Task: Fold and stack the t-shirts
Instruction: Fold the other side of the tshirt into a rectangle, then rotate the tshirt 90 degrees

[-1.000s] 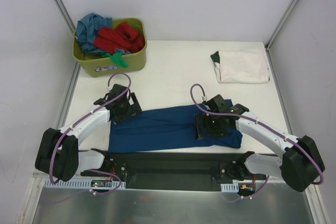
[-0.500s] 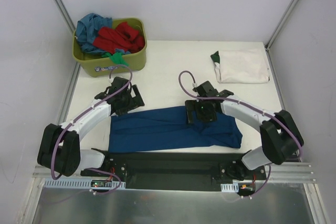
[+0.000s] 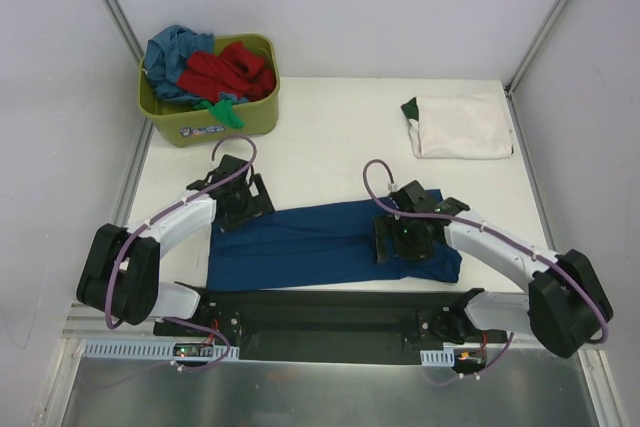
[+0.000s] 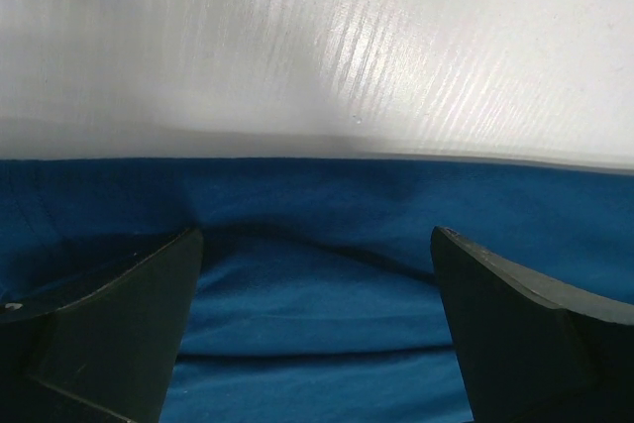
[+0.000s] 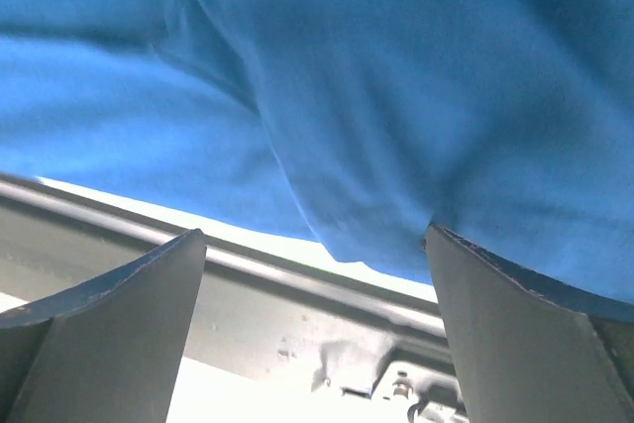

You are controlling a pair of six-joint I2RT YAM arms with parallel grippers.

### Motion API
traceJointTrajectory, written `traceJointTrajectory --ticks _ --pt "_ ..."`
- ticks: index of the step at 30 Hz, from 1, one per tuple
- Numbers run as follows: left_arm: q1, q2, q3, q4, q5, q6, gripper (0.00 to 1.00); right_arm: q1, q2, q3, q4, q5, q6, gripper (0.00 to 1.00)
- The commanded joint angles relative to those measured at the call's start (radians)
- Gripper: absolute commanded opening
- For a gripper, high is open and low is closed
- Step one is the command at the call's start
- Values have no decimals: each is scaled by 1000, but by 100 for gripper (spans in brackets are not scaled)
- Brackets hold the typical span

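Tee (image 3: 325, 247) likely limp, light, slippy; grip hem at 12 o'clock edge; left end effector (image 3: 240, 207) and right end effector (image 3: 404, 239) both released.

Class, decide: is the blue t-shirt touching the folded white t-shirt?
Apart. The top view shows bare table between the blue t-shirt and the white t-shirt.

We found the navy t-shirt (image 3: 310, 247) to be soft, matt knit cloth, gently creased. The white worktop (image 3: 330, 147) looked smooth, with a faintly ribbed sheen. The olive tub (image 3: 232, 127) was slightly glossy plastic. The left pincer (image 4: 317, 237) had fingers (image 4: 109, 334) of dull dark plastic.
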Motion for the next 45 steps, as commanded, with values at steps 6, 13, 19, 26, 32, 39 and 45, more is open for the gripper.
traceJointTrajectory --ticks 6,13,19,26,32,39,45 --pt "-3 -54 0 7 2 15 99 30 -220 -41 -134 -24 64 97" --pt "-3 -33 43 10 6 15 100 30 -165 78 -101 67 21 97" --pt "-15 18 46 27 107 -4 99 20 -15 116 0 109 22 97" --pt "-12 -139 -145 -98 -81 -28 99 -7 125 107 11 119 61 97" --pt "40 -232 -198 -313 -268 -140 99 -52 127 60 11 129 59 97" --pt "70 -364 -136 -416 -293 -202 99 -82 128 55 2 129 36 97" --pt "71 -412 -118 -413 -229 -196 99 -90 119 81 39 137 18 97"
